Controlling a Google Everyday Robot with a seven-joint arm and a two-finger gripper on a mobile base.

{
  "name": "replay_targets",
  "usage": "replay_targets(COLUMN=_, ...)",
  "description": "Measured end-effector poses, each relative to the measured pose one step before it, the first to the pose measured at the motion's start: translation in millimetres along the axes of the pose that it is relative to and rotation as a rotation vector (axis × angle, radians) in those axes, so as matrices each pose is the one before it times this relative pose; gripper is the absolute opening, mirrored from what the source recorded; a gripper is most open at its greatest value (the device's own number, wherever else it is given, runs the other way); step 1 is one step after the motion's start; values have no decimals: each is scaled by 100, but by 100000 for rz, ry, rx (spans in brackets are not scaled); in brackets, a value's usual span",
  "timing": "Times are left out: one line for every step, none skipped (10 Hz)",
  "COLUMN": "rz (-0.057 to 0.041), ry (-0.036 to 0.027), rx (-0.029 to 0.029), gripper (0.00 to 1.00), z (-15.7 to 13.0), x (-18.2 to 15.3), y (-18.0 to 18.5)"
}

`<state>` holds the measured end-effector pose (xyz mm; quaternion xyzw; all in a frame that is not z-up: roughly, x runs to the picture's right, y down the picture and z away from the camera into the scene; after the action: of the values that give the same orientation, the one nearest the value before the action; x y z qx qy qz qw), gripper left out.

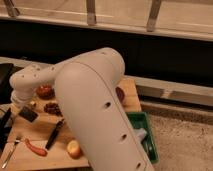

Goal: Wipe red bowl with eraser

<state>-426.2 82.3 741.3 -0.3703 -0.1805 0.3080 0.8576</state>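
The gripper (25, 111), just left of the red bowl (45, 91), pinches the eraser (30, 115). The eraser is probably light and stiff; grip the long sides.

The single camera looked down from above and behind the white arm (95, 105), so near that the arm's thick link filled the middle of the view and hid much of the wooden table (35, 156) below it. It faced forward across the table toward a dark wall (165, 55) and the railing posts (90, 12) along the top edge. The gripper (23, 111) sat at the far left of the view, over the table's left part.
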Motion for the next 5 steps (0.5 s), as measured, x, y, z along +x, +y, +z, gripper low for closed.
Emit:
replay_targets(rz=-77, ry=-912, rx=447, gripper=0, z=-82, x=-6, y=98)
replay_targets(rz=608, ry=-2476, rx=2428, gripper=0, z=-821, x=-298, y=-304)
replay_targets(rz=129, ry=-2137, rx=2706, gripper=0, z=-1034, x=-418, y=-1096)
replay_targets(rz=282, ry=-2424, rx=1646, gripper=0, z=-989, x=-707, y=-1006)
replay_targets(rz=-129, ry=-3246, rx=2104, gripper=0, z=-1191, x=-995, y=-1876)
